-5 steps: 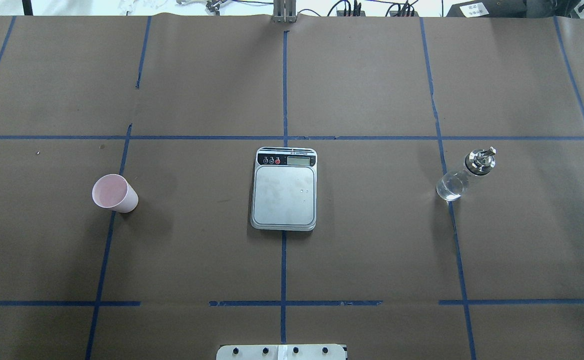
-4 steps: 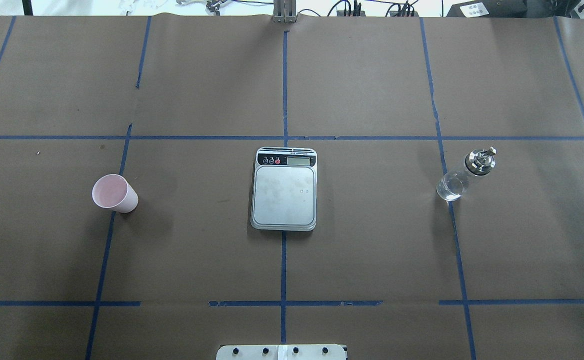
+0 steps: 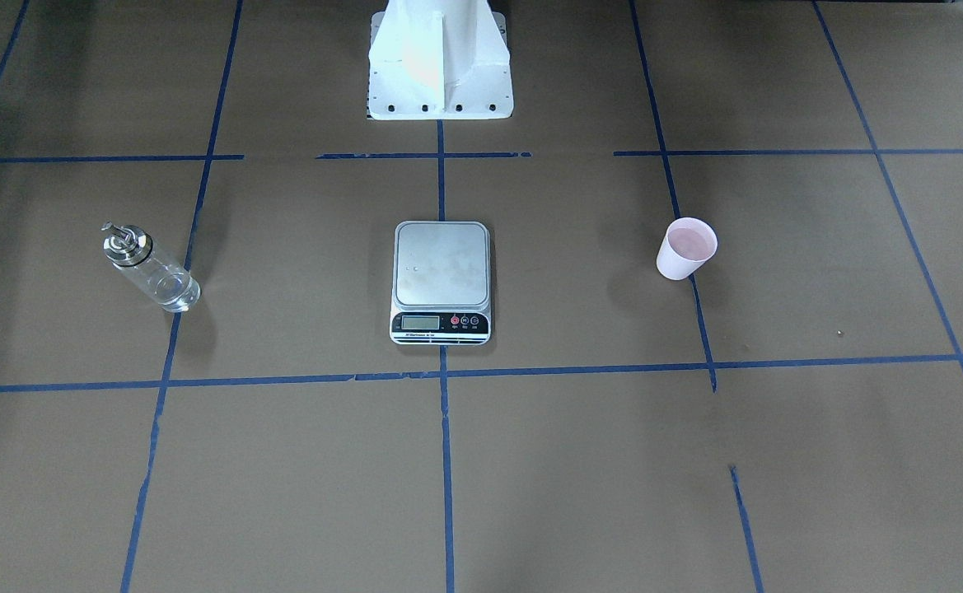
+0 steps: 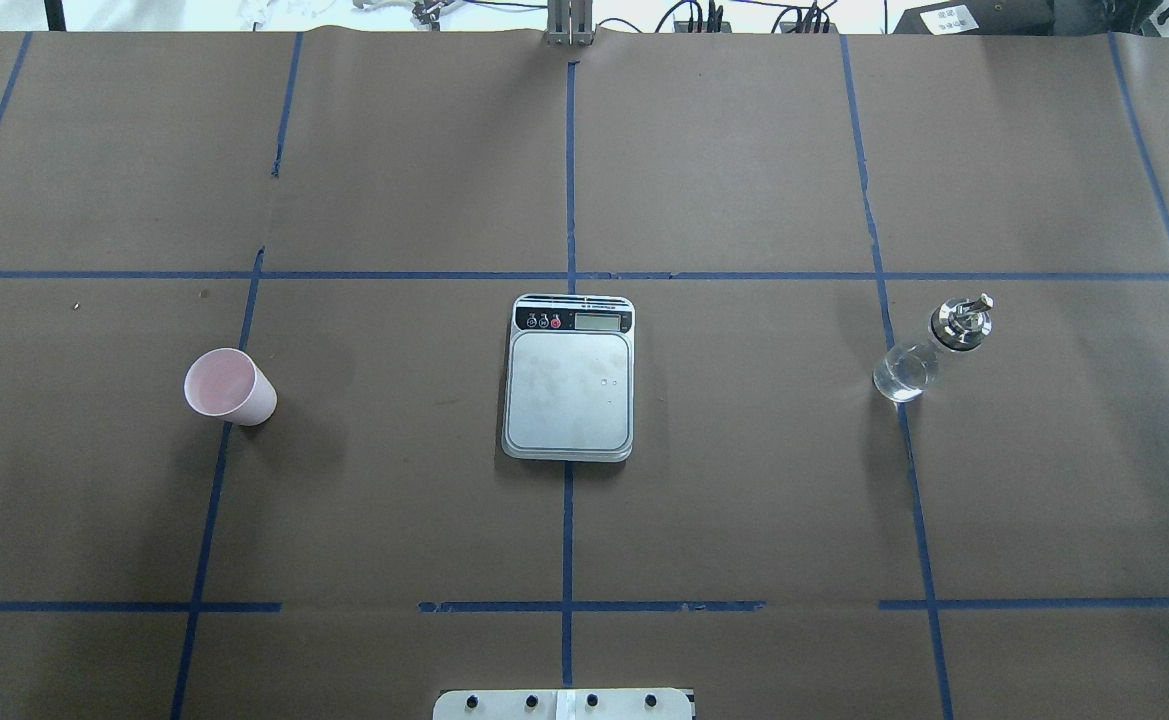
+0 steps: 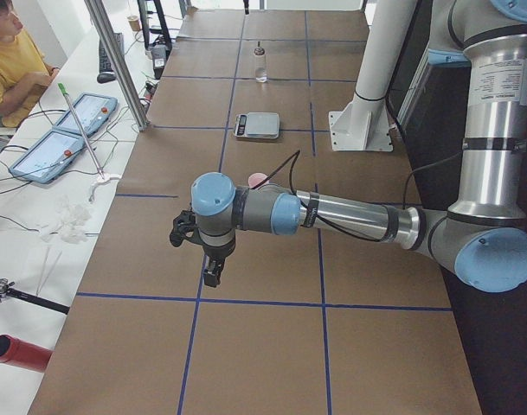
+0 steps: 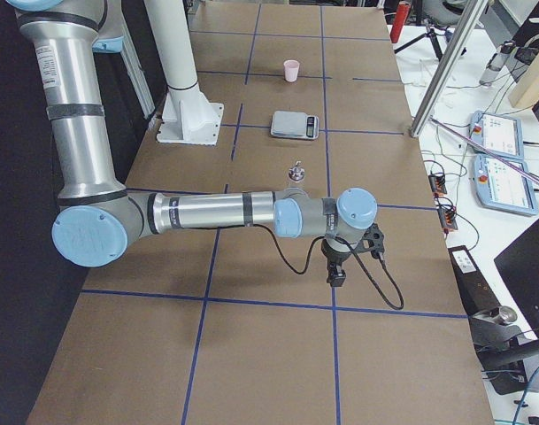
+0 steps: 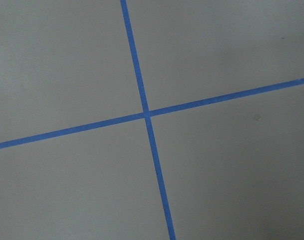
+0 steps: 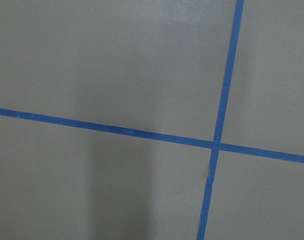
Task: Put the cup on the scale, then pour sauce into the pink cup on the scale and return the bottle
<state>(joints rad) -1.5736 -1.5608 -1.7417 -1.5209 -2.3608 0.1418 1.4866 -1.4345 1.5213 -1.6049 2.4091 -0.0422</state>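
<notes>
The first job is to get the cup onto the scale, and that job is not started. The left end effector hangs over the bench out near the left end. It points down and holds nothing, but I cannot tell if it is wide or narrow. From it, the cup stands upright a good way in toward the middle of the bench. The scale sits past the cup, and the bottle is far past that, nearer to the right end effector. That one holds nothing too, and I cannot tell how wide it is. To do this well, I think the left end effector should open wider than the cup and come at it from the side. It should squeeze softly, because a paper cup squashes easily. Then it should lift the cup straight up, keep it upright, and set it in the middle of the silver plate, not on the buttons.
</notes>
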